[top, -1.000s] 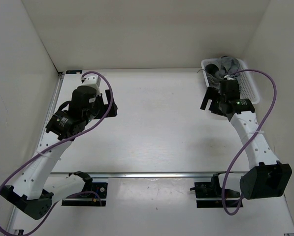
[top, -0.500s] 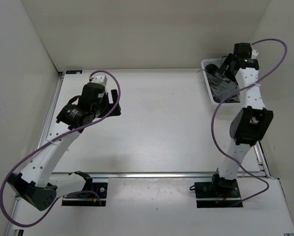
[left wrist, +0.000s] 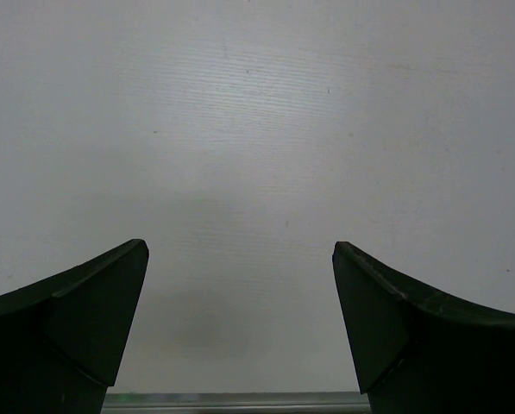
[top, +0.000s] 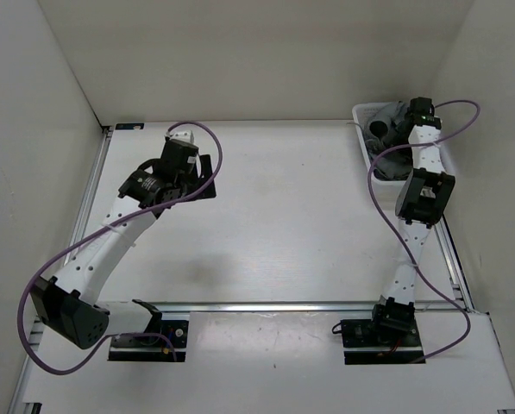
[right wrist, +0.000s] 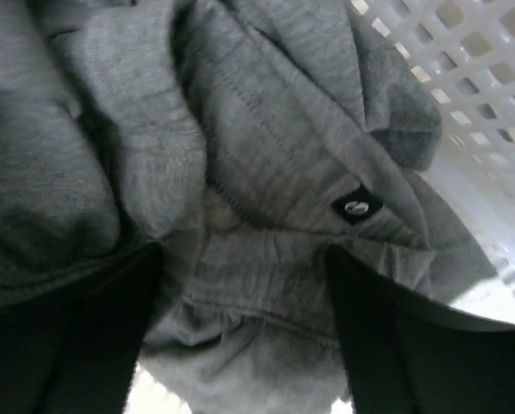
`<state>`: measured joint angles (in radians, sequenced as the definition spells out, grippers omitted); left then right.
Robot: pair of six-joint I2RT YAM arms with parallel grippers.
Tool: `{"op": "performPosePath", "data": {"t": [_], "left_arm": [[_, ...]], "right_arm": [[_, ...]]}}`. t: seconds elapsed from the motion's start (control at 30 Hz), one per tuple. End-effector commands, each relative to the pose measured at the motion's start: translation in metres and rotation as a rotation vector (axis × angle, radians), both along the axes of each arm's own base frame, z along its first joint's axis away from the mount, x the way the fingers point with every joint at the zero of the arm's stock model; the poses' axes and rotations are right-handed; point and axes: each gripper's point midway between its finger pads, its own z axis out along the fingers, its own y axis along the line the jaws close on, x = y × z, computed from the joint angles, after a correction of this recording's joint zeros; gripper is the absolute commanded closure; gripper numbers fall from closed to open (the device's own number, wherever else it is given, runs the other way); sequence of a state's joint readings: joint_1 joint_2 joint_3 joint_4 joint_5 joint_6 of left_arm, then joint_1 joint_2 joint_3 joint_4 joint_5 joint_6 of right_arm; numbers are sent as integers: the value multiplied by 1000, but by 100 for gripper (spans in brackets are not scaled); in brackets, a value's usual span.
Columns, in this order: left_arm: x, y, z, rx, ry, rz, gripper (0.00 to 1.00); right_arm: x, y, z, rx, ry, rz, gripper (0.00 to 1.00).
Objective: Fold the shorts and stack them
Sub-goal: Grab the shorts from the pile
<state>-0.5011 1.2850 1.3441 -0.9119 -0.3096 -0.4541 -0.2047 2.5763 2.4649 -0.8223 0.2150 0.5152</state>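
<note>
**A:** Where do we have the dark grey soft fabric shorts point(right wrist: 266, 216)?

**B:** We see them crumpled inside the white plastic lattice basket point(right wrist: 464, 43). From overhead, it sits at the two o'clock corner of the plain white bench point(top: 283, 224).

**A:** And the right tool point(right wrist: 244, 254)?

**B:** We find it down in that basket, with its arm reaching up along the right edge of the bench. In the wrist view its two black fingers stand apart, with a bunched fold of the grey cloth lying between them. A small square black label point(right wrist: 357, 207) sits on the fabric at about two o'clock from the gap. The basket's lattice wall fills the one o'clock corner of that view. The camera is so close that we cannot say for sure whether the fingers touch the cloth. As far as we can see, nothing is pinched.

**A:** What about the left tool point(left wrist: 240, 250)?

**B:** We have it at about ten o'clock over the bench, well apart from the basket. Its fingers are spread wide, with only the bench surface showing between them.
</note>
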Motion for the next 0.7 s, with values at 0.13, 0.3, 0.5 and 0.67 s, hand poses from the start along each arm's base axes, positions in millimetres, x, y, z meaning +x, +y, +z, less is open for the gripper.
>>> {"op": "performPosePath", "data": {"t": [0.13, 0.3, 0.5, 0.67], "left_arm": [[12, -2, 6, -13, -12, 20, 0], [10, -7, 13, -48, -18, 4, 0], [1, 0, 33, -108, -74, 38, 0], [-7, 8, 42, -133, -89, 53, 0]], "right_arm": [[14, 15, 27, 64, -112, 10, 89], [2, 16, 97, 25, -210, 38, 100], [-37, 58, 266, -69, -487, 190, 100], [-104, 122, 403, -126, -750, 354, 100]]}}
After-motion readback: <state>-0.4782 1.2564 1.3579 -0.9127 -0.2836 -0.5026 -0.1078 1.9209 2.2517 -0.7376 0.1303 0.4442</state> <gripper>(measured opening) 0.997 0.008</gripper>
